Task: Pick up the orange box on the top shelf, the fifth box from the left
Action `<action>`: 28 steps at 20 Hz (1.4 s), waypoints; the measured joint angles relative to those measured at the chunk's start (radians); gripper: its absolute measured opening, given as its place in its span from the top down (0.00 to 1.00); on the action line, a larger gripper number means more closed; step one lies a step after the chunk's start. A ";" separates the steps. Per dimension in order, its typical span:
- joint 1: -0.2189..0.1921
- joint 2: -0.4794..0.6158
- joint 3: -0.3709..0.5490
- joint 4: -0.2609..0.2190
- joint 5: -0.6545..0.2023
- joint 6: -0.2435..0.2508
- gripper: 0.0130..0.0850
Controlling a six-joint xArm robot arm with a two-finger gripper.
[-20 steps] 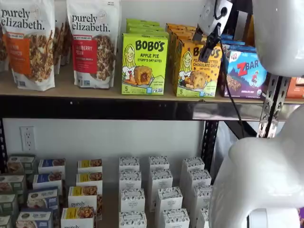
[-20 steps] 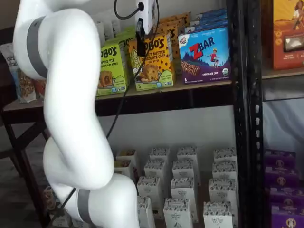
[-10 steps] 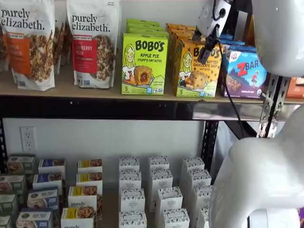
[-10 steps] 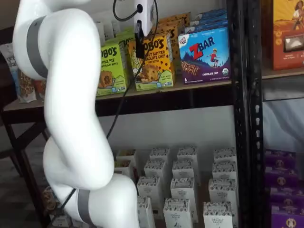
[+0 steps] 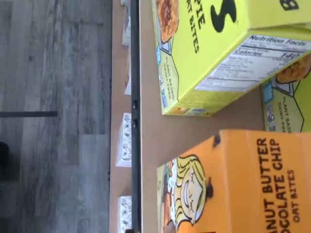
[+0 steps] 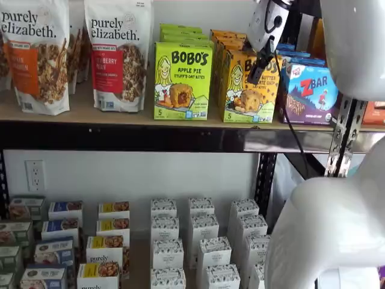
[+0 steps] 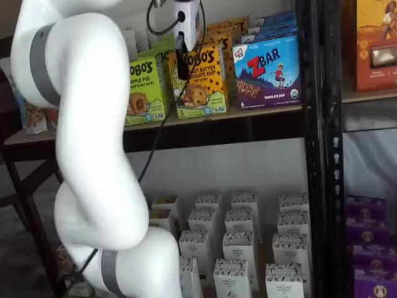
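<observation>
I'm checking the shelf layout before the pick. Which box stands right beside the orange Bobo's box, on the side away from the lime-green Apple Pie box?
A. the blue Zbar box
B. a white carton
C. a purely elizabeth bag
A: in both shelf views the Zbar box stands beside the orange box, opposite the Apple Pie box.

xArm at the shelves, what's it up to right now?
The arm is working at the top shelf, going for the orange box of Bobo's peanut butter chocolate chip bites. The gripper hangs in front of that box's upper part in both shelf views; its black fingers are open and have no hold. The box stands upright on the board between the lime-green Apple Pie box and the Zbar box. Nothing is lifted yet.
</observation>
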 joint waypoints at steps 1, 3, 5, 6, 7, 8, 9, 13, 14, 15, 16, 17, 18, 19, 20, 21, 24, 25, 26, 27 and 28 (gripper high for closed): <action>0.001 -0.001 0.003 -0.003 -0.003 0.000 0.00; 0.003 -0.001 0.006 -0.009 -0.007 0.001 0.00; 0.003 -0.001 0.008 -0.009 -0.008 0.000 0.00; 0.002 0.000 0.008 -0.008 -0.007 -0.001 0.00; 0.002 0.002 0.007 -0.007 -0.005 -0.001 0.00; 0.001 0.004 0.004 -0.007 -0.002 -0.001 0.00; 0.001 0.007 0.000 -0.008 0.003 -0.001 0.00; 0.003 0.017 -0.015 -0.018 0.017 0.001 0.00; 0.003 0.019 -0.018 -0.020 0.019 0.001 0.06; 0.003 0.020 -0.020 -0.020 0.020 0.002 0.11; 0.003 0.021 -0.020 -0.018 0.020 0.001 0.11; 0.002 0.021 -0.020 -0.016 0.017 0.001 0.17; 0.002 0.021 -0.020 -0.015 0.016 0.001 0.22; 0.002 0.021 -0.020 -0.015 0.015 0.001 0.22; 0.002 0.023 -0.022 -0.015 0.015 0.001 0.28; 0.003 0.024 -0.023 -0.014 0.015 0.002 0.28; 0.004 0.028 -0.028 -0.015 0.016 0.003 0.39; 0.004 0.030 -0.031 -0.014 0.019 0.003 0.39; 0.003 0.033 -0.036 -0.011 0.024 0.003 0.39; 0.003 0.036 -0.040 -0.013 0.029 0.003 0.39; 0.005 0.038 -0.042 -0.020 0.030 0.004 0.39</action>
